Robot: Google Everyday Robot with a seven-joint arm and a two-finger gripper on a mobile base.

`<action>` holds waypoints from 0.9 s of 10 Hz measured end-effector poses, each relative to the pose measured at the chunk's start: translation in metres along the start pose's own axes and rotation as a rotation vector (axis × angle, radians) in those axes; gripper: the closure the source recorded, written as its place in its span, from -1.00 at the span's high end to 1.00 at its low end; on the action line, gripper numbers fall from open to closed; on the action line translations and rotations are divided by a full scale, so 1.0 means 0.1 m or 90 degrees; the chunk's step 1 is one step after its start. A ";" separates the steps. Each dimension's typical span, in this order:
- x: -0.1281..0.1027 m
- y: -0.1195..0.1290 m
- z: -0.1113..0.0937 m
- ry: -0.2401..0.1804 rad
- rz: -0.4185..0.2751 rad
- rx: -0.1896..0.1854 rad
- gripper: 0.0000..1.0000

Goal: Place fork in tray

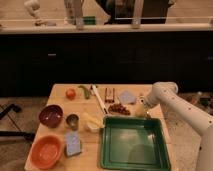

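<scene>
The dark-green tray lies at the front right of the wooden table and holds nothing. My gripper hangs low at the table's right side, just beyond the tray's far right corner, next to a pile of reddish snacks. The white arm reaches in from the right. I cannot make out the small silvery fork; it may be hidden at the gripper. A long pale stick-like utensil lies in the middle of the table.
An orange bowl, a blue sponge, a maroon bowl, a metal cup and a yellow item stand left of the tray. A tomato, a green pepper and a pale packet lie farther back.
</scene>
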 end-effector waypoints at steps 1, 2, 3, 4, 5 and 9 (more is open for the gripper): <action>0.00 0.00 0.00 0.000 -0.001 0.001 0.60; -0.02 0.00 0.00 0.000 -0.002 0.002 0.60; -0.01 0.00 0.00 0.001 -0.002 0.002 0.60; -0.01 0.00 0.01 0.000 -0.001 0.001 0.60; 0.00 -0.01 0.01 -0.002 0.002 -0.002 0.55; 0.05 -0.07 -0.05 -0.082 0.028 -0.022 -0.17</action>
